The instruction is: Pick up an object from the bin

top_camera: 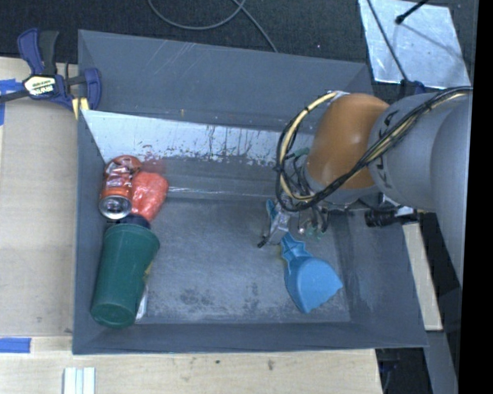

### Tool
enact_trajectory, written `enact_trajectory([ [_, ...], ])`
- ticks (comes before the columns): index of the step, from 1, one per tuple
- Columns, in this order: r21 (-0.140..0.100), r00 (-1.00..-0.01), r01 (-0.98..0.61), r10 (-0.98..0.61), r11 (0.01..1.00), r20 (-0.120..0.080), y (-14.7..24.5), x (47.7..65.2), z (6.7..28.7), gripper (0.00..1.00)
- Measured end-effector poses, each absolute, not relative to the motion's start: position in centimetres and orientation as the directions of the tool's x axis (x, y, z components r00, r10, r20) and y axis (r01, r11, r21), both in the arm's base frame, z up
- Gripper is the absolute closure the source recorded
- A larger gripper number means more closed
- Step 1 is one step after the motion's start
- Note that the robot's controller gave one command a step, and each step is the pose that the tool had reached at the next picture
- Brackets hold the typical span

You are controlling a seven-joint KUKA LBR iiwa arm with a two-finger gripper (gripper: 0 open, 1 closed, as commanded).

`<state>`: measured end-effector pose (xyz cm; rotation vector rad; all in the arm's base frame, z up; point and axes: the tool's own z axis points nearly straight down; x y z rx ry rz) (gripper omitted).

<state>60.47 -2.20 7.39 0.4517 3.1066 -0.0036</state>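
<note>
My gripper (283,226) hangs low in the right half of the bin, under the arm's orange cover. Right below it lies a light blue, funnel-shaped plastic thing (310,280); its narrow end points up to the gripper and its wide end lies towards the bin's front right. The gripper is at that narrow end, and whether it touches it I cannot tell.
Along the left wall lie a dark green cup (124,273) on its side, a red drinks can (118,187) and a soft red-orange thing (148,195) next to the can. Bare floor spans the middle of the bin.
</note>
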Motion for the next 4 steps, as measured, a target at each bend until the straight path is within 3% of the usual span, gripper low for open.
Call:
enact_trajectory([
  [1, -0.002, -0.959, 0.285, 0.285, 0.959, -0.003, -2.2, 60.5, 7.4, 1.00],
  [3, -0.002, -0.967, 0.255, 0.255, 0.967, -0.003, -3.4, 60.4, 16.8, 1.00],
  [4, -0.002, -0.967, 0.253, 0.253, 0.967, -0.003, -3.0, 60.8, 20.4, 1.00],
])
